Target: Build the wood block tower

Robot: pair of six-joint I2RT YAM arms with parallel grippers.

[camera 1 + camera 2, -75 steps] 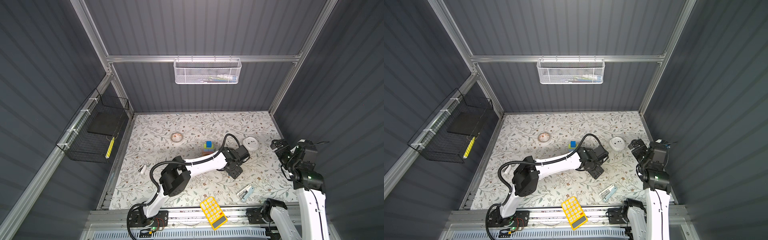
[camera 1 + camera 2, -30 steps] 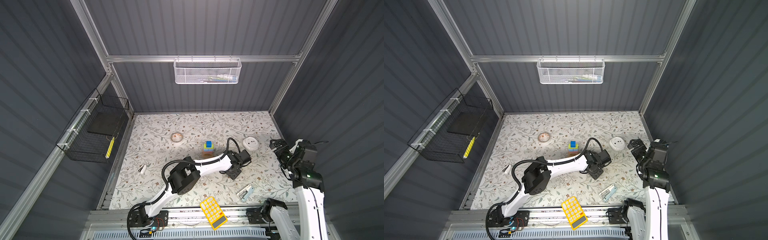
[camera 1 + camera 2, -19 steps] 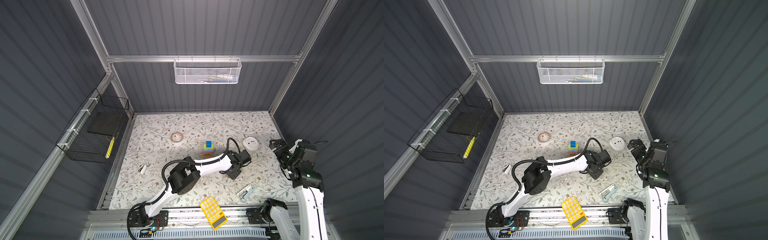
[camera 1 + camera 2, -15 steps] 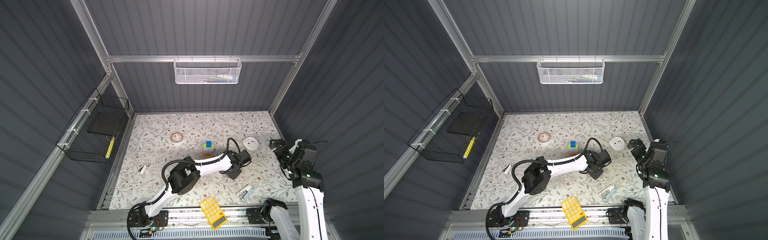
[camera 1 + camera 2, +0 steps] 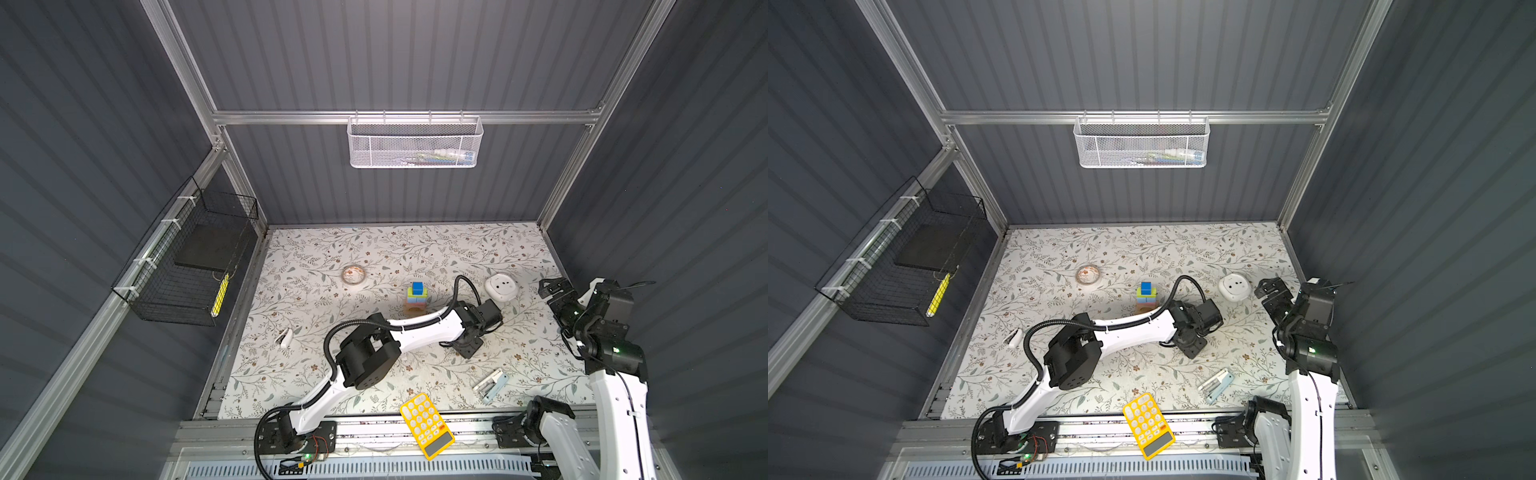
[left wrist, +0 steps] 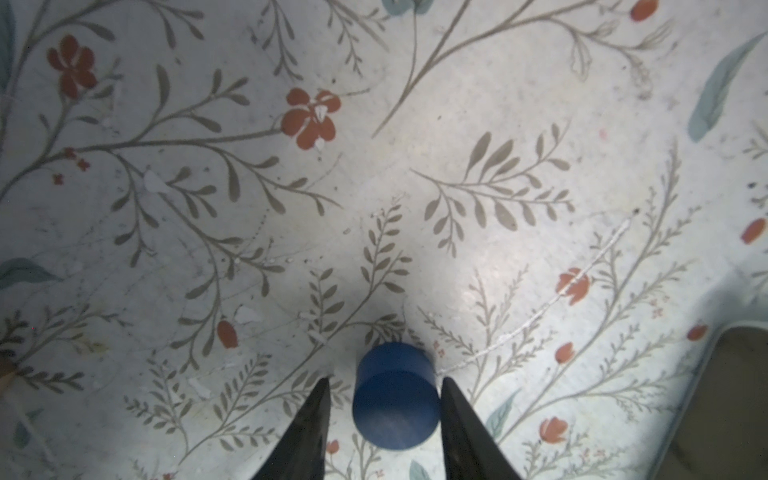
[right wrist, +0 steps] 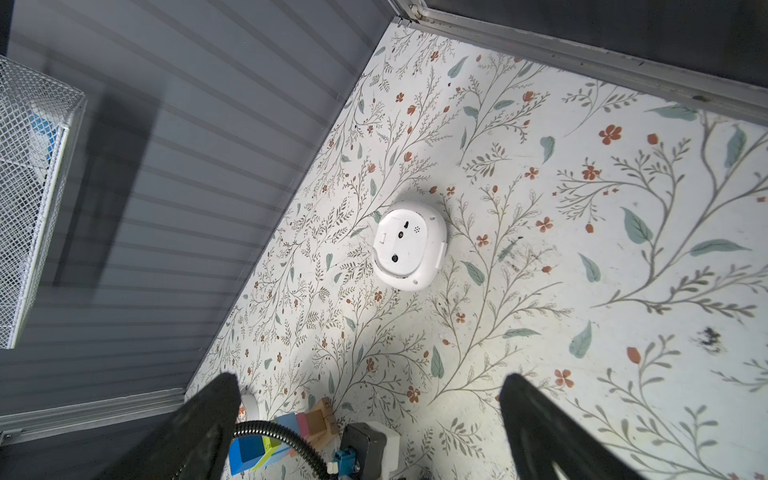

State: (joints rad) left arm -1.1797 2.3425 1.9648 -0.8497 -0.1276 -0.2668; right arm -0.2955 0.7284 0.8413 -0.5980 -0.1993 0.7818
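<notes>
Floral-print tabletop walled by grey slatted panels, with a white mesh basket hung on the back wall at twelve o'clock. At nine o'clock, beyond the mat's edge, a black wire basket on the side wall; just inside that edge, a small white object, too small to name. At eleven o'clock, a round shallow dish. Near the middle, slightly toward twelve, the tower, upright: tan blocks at the foot, pink, light-blue and lime-green pieces above, a dark-blue cube on top. At six o'clock, a yellow calculator lying over the front rail. At four o'clock of the tower and apart from it, the left gripper, pointed down at the mat. In the left wrist view, jaws partly spread either side of the dark-blue cylinder, which stands on end on the mat. A sliver of mat showing between one finger and the block, the other close against its side, contact not certain, no clamp visible. At five o'clock, a pale-blue stapler. At two o'clock, a white round device. At three o'clock, by the right wall, the right gripper raised above the mat, jaws spread wide and empty.
</notes>
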